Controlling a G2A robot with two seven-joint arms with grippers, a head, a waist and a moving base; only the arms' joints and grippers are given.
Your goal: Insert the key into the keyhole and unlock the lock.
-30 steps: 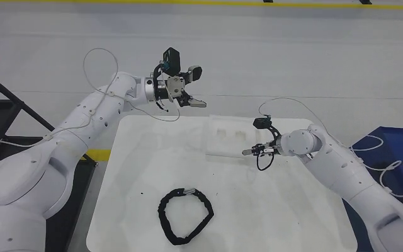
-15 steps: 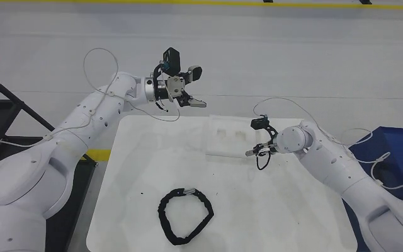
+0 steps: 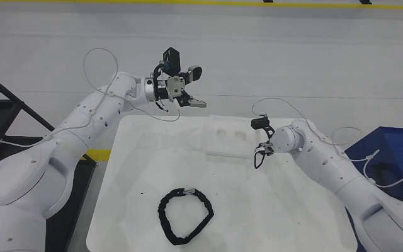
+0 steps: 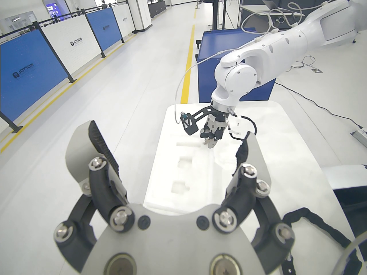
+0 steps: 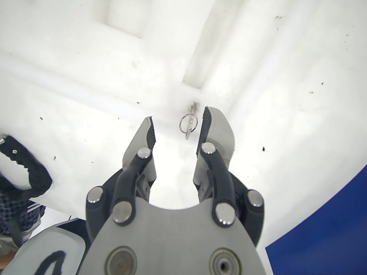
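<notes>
with the right pincer (image 5: 179, 115) spread over the key (image 5: 189, 122) at the near right corner of the foam tray (image 3: 217, 148), descend straight and pinch the head, not the loose ring. hold the left pincer (image 4: 169, 135) spread, far left; next, aim for the chain lock (image 3: 184, 216) on the near surface (image 3: 283, 208).

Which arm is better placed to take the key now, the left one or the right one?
Right, probably. The right gripper is open just before the key, at the edge of the foam block. The left gripper, also open, is beyond the far corner of the table, far from it.
</notes>
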